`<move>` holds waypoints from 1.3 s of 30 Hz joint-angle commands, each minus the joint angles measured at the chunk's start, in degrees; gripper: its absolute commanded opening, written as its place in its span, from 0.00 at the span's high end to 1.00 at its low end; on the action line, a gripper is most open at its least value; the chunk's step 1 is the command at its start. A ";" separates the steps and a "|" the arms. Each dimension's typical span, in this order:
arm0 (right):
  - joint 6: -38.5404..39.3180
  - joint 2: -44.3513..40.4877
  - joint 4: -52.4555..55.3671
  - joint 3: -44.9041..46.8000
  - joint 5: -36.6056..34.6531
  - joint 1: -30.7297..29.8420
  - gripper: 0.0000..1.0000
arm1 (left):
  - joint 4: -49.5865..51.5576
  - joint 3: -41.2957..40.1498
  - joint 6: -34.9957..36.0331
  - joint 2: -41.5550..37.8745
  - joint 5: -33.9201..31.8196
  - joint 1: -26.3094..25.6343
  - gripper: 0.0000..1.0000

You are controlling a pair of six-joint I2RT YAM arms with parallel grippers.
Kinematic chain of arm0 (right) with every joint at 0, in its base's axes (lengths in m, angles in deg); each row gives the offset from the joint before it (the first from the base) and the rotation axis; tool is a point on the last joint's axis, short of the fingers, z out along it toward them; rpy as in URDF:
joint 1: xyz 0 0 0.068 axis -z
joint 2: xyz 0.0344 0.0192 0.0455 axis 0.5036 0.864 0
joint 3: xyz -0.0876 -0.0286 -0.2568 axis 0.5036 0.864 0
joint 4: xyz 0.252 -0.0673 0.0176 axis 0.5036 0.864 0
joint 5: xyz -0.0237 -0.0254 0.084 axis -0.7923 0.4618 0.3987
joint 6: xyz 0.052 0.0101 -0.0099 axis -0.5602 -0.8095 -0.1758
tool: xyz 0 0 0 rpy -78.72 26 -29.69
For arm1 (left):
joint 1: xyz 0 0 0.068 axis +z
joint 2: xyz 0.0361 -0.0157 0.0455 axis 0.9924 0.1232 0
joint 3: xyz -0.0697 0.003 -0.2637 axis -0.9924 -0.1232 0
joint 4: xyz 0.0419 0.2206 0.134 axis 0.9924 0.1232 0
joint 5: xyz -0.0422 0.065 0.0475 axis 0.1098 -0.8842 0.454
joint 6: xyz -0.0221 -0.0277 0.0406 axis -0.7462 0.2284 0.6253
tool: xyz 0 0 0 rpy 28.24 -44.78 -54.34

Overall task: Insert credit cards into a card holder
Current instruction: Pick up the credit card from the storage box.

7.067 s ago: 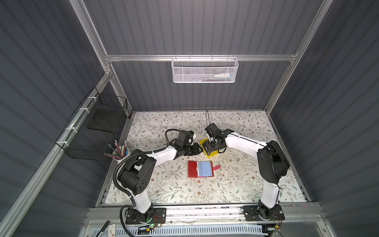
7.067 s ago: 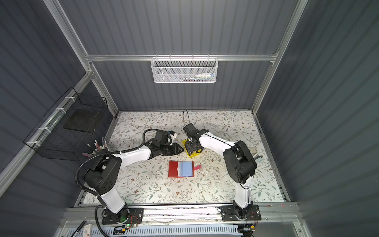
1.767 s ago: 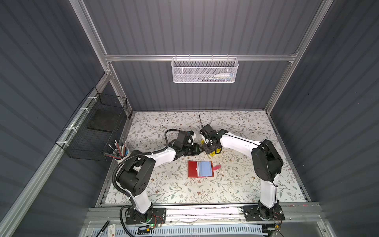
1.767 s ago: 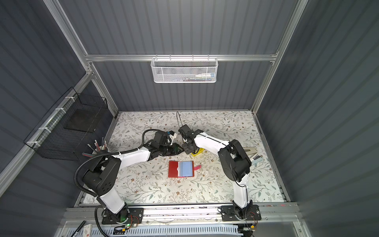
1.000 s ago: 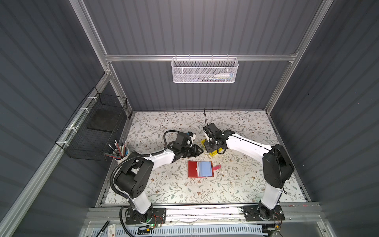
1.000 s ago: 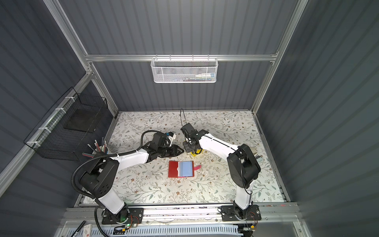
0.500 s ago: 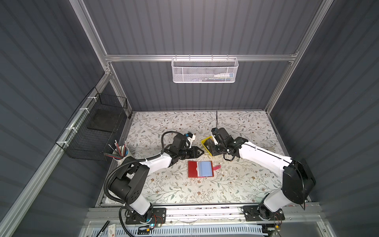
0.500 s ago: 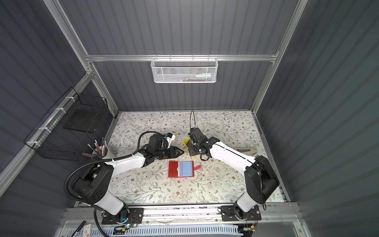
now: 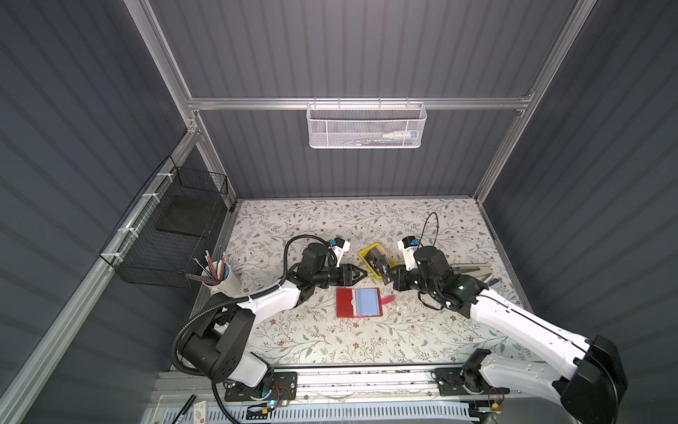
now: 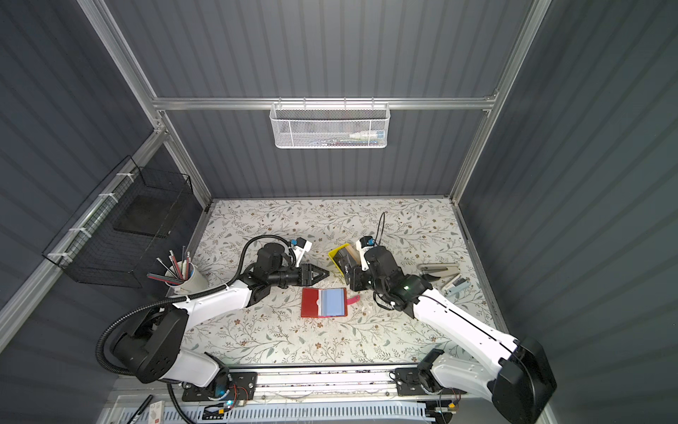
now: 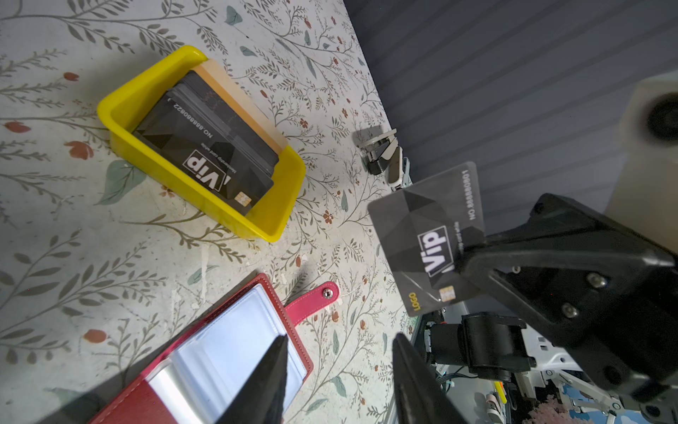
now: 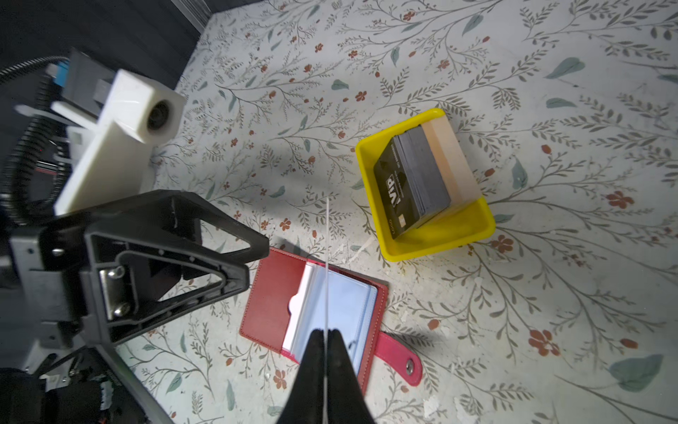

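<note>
One card held up

Top view: the card holder point(image 9: 358, 301) lies open on the table point(image 9: 330, 227).
Left wrist: the right gripper point(image 11: 464, 257) pinches one card point(image 11: 422, 235) tight. The left gripper point(image 11: 340, 337) gapes, empty (maybe to hold the sleeves point(image 11: 234, 341)).
Right wrist: the card point(image 12: 325, 235) aims edge-first at those sleeves.

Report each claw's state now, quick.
Left claw: open, holding nothing.
Right claw: closed on a card.
</note>
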 commanded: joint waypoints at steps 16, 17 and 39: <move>-14.85 -12.70 -19.61 17.01 21.57 6.01 0.91 | -11.04 -6.82 -7.00 -5.10 6.06 0.29 0.52; -15.19 -12.90 -19.99 17.40 21.89 6.07 0.90 | -10.59 -6.74 -6.80 -5.17 5.97 0.21 0.52; -20.04 -10.56 -29.78 18.65 30.72 7.40 0.90 | -10.89 -2.73 -5.30 -3.15 12.18 -0.41 0.60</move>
